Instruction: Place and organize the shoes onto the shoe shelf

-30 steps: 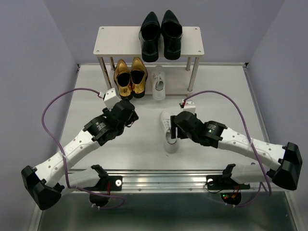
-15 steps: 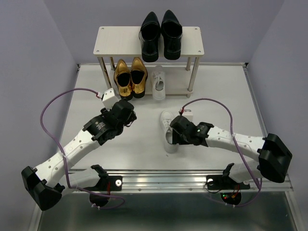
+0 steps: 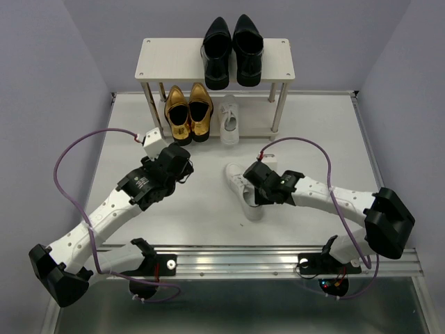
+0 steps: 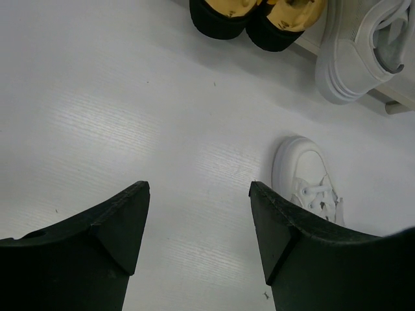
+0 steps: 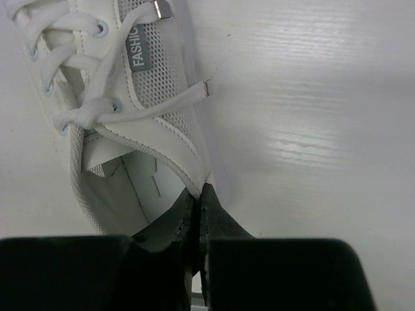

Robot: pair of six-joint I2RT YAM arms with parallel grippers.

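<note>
Right wrist view: loose white sneaker [image 5: 123, 149] fills the left half of the frame, lace-up, mesh side panel with a grey tag [image 5: 139, 48] reading "FASHIO", any further letters not legible; silver-tipped lace ends lie across the side panel. Right gripper [image 5: 198, 201] is clenched, its jaws pinching the thin side wall of the sneaker's opening, one finger inside and one outside. No other writing is readable in any view. Top external view, shoe count is six: two glossy black dress shoes [image 3: 232, 47] side by side on the top board of the shoe shelf [image 3: 174, 59], toes pointing away from the arms; two metallic gold loafers [image 3: 188, 113] side by side at the left of the lower tier, heels toward the arms; one shelved white sneaker [image 3: 229, 120] just right of the loafers on the same tier. The sixth is the loose sneaker, lying on the white table [image 3: 125, 139] in front of the shelf, well apart from it, toe angled toward the left arm. So five are on the shelf and one is off it. Left wrist view: left gripper [image 4: 199, 194] is released, fingers spread with only bare table between them, hanging above the table near the loafer heels. The loose sneaker's toe shows to the right of that gripper, not touching it. Two arms, two grippers, one shelf with two tiers.
</note>
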